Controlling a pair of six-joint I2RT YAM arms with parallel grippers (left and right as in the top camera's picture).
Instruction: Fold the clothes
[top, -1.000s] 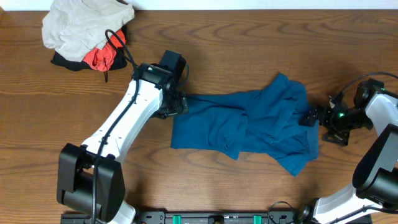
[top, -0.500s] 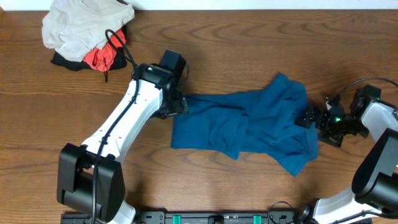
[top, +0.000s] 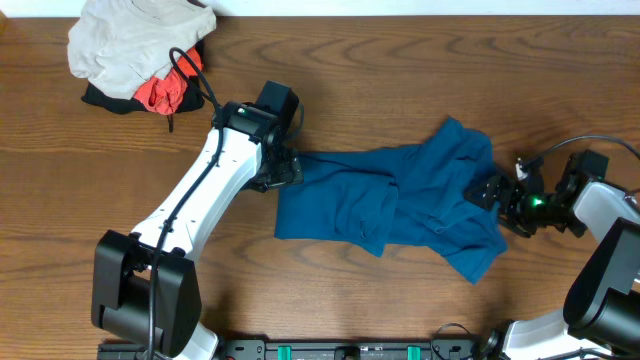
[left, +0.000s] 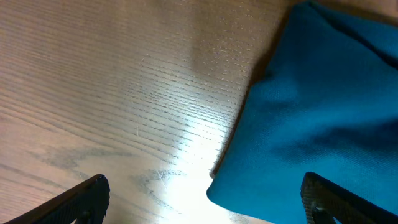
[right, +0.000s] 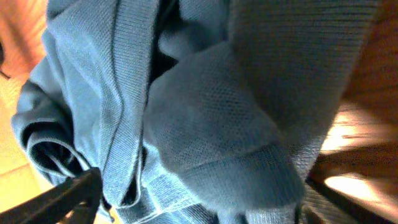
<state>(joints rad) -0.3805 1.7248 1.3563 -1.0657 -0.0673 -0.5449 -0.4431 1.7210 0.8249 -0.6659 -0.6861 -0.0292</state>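
A blue garment (top: 400, 205) lies rumpled across the middle of the wooden table. My left gripper (top: 288, 168) is at its upper left corner; in the left wrist view the open fingers (left: 205, 199) straddle the blue cloth's corner (left: 298, 124) well above the table. My right gripper (top: 490, 192) is at the garment's right edge; in the right wrist view its open fingers (right: 199, 199) straddle a bunched fold of the blue cloth (right: 211, 124).
A pile of other clothes (top: 135, 50), cream, red and black, sits at the back left corner. Bare wood (top: 400, 70) lies behind and in front of the garment.
My right gripper has moved left, from beside the garment's right edge onto it. The left arm and the garment have not moved.
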